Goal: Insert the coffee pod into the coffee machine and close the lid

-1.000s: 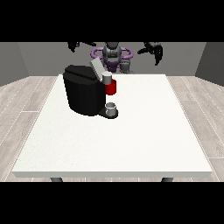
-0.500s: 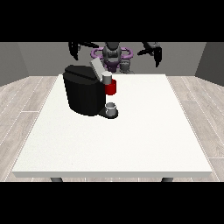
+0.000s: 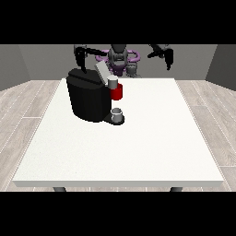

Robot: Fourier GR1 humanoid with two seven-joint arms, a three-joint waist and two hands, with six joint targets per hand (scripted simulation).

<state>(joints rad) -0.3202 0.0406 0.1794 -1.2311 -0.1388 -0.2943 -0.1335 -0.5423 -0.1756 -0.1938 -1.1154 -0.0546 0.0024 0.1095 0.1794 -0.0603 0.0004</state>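
The black coffee machine stands on the table's far left part, its grey lid tilted up and open. A small pale coffee pod sits on top of the red pod holder at the machine's front. The hand at the view's left hangs above the machine's back edge, fingers pointing down, holding nothing. The hand at the view's right is raised over the far table edge, well away from the machine, fingers relaxed and holding nothing.
A small grey cup stands on the machine's drip tray under the red holder. The white table stretches wide towards the camera. The robot's torso is behind the far edge.
The hand at the view's left has sunk a little towards the machine's top. The hand at the view's right has barely shifted. Machine, pod and lid are as before.
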